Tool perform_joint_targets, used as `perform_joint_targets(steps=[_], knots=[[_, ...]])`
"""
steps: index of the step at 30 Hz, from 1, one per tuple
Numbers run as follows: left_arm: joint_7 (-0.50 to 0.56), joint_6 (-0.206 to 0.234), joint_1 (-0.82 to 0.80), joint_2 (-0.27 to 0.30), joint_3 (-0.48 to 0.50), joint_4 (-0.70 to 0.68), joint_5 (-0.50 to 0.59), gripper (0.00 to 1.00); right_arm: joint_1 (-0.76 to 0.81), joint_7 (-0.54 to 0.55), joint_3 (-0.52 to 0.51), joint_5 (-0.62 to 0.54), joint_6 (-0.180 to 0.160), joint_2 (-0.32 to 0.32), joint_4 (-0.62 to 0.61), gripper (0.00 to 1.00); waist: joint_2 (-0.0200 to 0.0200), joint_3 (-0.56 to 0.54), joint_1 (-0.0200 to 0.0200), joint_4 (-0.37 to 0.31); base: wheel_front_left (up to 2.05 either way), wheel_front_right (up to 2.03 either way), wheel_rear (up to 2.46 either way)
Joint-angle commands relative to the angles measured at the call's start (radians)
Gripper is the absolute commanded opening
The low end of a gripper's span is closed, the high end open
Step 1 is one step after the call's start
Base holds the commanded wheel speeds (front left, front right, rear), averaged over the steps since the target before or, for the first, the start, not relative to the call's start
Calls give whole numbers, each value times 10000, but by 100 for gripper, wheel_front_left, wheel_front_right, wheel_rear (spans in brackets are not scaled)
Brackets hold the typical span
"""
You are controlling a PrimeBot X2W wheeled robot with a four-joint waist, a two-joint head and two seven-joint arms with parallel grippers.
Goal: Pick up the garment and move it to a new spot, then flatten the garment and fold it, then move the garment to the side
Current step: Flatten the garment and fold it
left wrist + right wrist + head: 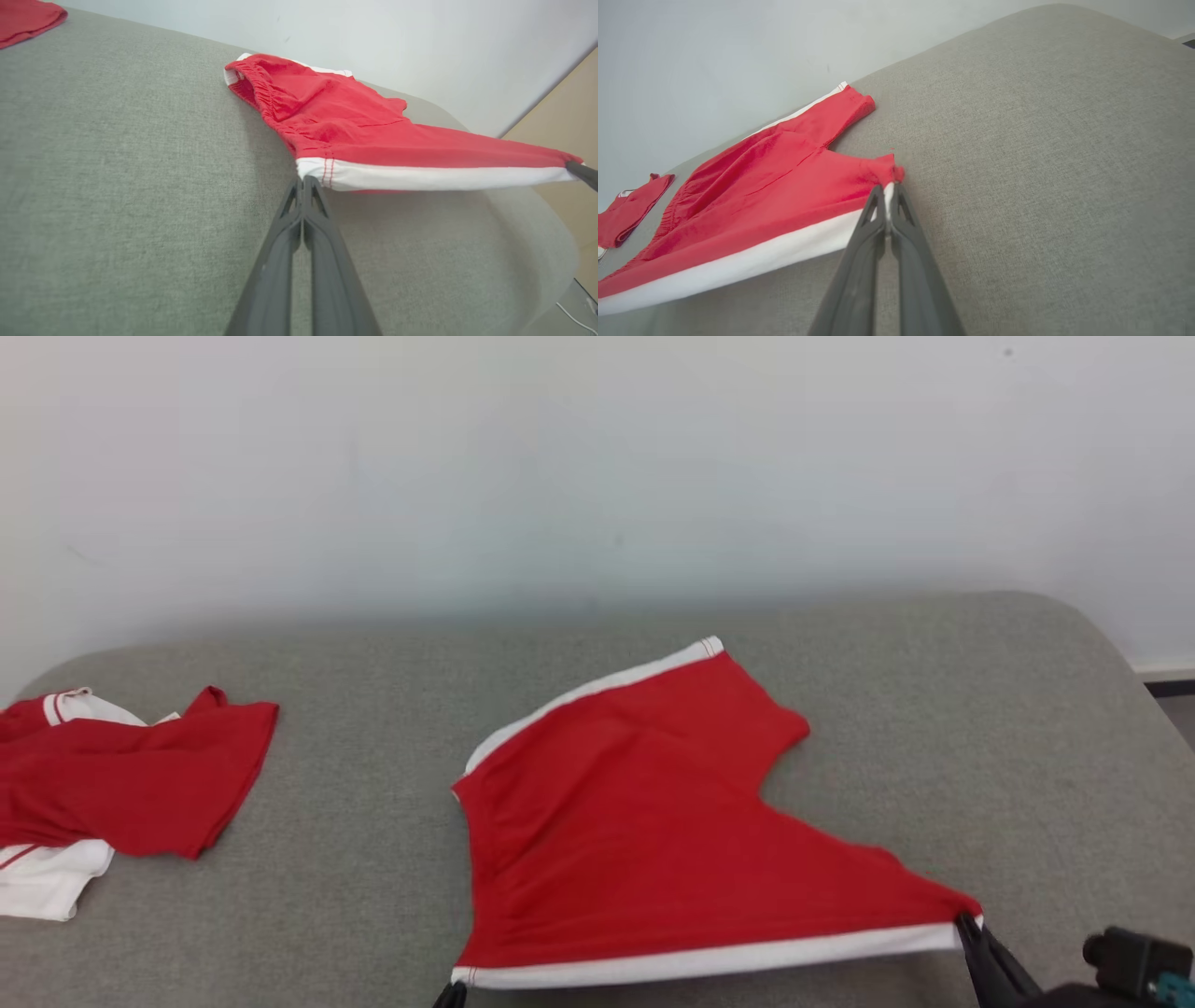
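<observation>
Now we hold the red shorts by their near white edge. Our left gripper is pinched tight on the corner at the waistband. Our right gripper is pinched tight on the other corner, at the leg end. The white edge is pulled straight between them and lifted a little. The far part of the shorts lies on the grey pad. Well to the left of the shorts lies a heap of red and white clothes, not touching them. Behind the shorts is a white wall.
</observation>
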Motion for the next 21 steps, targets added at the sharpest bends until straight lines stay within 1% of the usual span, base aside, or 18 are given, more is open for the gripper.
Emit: perform_joint_targets(steps=[1, 3, 5, 9, 10, 11, 15, 17, 21], knots=[[3, 92, 280, 174, 94, -171, -64, 0, 378, 227, -231, -217, -29, 107, -413, 0, 4, -172, 4, 162, 0, 0, 0], [39, 160, 521, 357, 126, -471, -66, 0, 784, 598, -498, -470, -29, 306, -1053, 0, 4, -170, 4, 160, 0, 0, 0], [34, 294, 659, 415, 228, -776, -135, 0, 938, 878, -738, -599, -29, 414, -1580, 0, 4, -133, 4, 157, 0, 0, 0], [125, 372, 387, 300, 196, -1047, -115, 0, 760, 1276, -771, -988, -29, 268, -1977, 0, 4, -24, 4, 221, 0, 0, 0], [168, 391, 17, 121, 156, -1103, -98, 0, 340, 1619, -667, -1301, -29, 45, -2018, 0, 4, 73, 4, 271, 0, 0, 0], [168, 391, 17, 121, 156, -1103, -98, 0, 340, 1619, -667, -1301, -29, 45, -2018, 0, 4, 73, 4, 271, 0, 0, 0], [354, 451, -786, -152, 42, -846, 16, 0, -879, 2148, -367, -1677, -29, -425, -1548, 0, 4, 361, 4, 376, 0, 0, 0], [440, 427, -1265, -238, -63, -651, 119, 0, -1586, 2360, -98, -1728, -28, -710, -1024, 0, 4, 559, 4, 458, 0, 0, 0], [610, 549, -2236, -476, -136, -249, 309, 0, -3131, 2414, 424, -1676, -28, -1192, 213, 0, 4, 1212, 4, 686, 0, 0, 0]])
